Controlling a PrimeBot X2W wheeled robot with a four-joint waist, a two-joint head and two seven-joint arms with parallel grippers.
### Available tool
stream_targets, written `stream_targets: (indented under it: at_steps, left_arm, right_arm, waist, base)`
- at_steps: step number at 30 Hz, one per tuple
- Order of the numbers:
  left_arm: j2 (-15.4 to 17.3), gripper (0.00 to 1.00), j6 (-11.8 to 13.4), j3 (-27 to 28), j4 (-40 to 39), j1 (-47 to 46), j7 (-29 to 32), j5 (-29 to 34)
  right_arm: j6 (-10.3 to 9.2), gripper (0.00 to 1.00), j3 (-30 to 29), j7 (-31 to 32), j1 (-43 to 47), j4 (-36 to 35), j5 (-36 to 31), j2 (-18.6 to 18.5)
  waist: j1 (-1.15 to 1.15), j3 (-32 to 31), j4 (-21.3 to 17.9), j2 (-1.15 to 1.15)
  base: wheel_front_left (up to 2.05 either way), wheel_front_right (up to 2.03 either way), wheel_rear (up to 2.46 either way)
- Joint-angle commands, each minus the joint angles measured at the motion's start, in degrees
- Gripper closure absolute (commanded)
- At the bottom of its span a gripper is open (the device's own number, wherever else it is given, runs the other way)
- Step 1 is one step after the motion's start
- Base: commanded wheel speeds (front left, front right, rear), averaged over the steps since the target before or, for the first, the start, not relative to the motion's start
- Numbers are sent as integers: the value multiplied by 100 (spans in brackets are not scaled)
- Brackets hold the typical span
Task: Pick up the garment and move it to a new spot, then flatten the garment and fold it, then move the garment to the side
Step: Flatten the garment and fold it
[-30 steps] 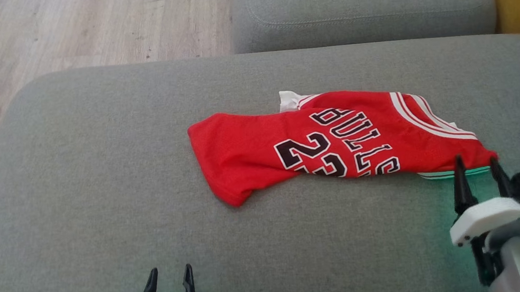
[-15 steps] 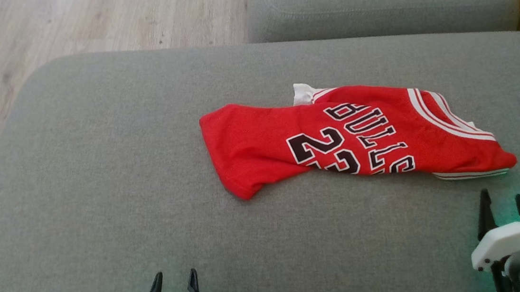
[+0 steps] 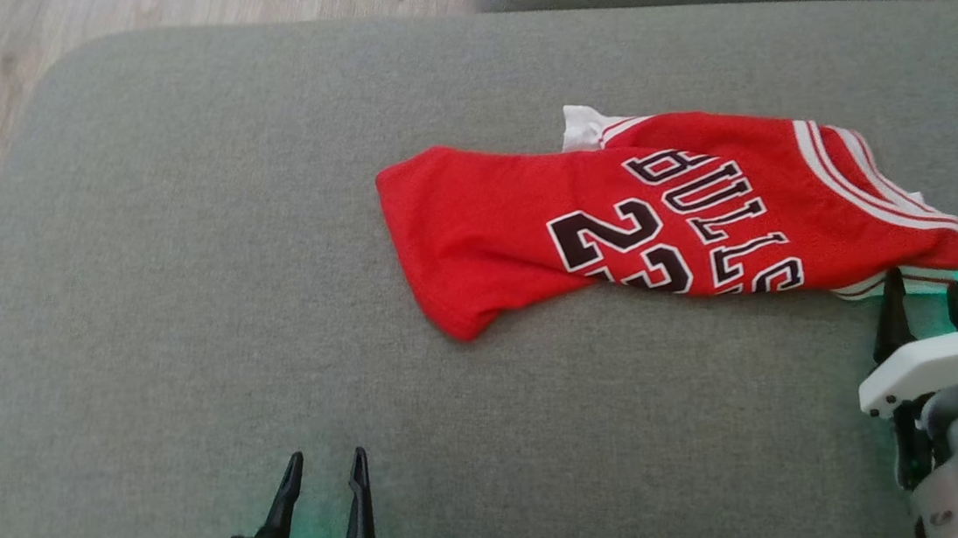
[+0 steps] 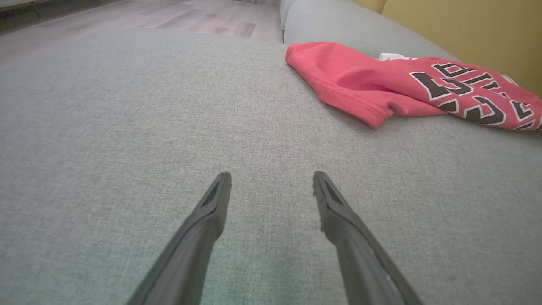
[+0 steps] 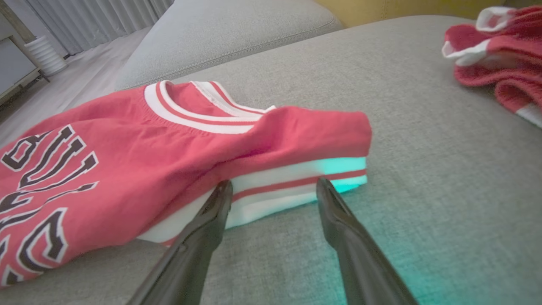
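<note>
While the jersey (image 3: 509, 213) lies mid-frame, the right gripper (image 3: 924, 286) gapes open at its striped corner (lower right), the left gripper (image 3: 326, 456) open lower left

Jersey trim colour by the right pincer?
Trim: white with one red stripe; shows best in right wrist view.

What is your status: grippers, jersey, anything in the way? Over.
Left gripper open over bare cushion. Right gripper open, tips at striped edge of red jersey, nothing gripped. Jersey rumpled, not flattened. Second red garment lies apart, not blocking.
</note>
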Motion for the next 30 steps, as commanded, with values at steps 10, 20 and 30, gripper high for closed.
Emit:
stream_targets:
  at_steps: [10,20,30]
  left_arm:
    - [-3,0,-1,58,-144,-285,-30,64]
    - [-3,0,17,33,-108,-371,-30,28]
    - [-3,0,26,112,-86,-282,-30,22]
  right_arm:
    - [-4,0,117,-36,-210,99,11,-28]
    - [-4,100,-199,-36,-318,473,-151,-28]
    - [-4,100,-506,-36,-614,-1700,459,-31]
  waist:
    - [-1,253,121,0]
    - [-1,316,98,0]
    - [-1,-65,-43,0]
  base:
    - [0,0,0]
    - [0,0,0]
    - [0,0,0]
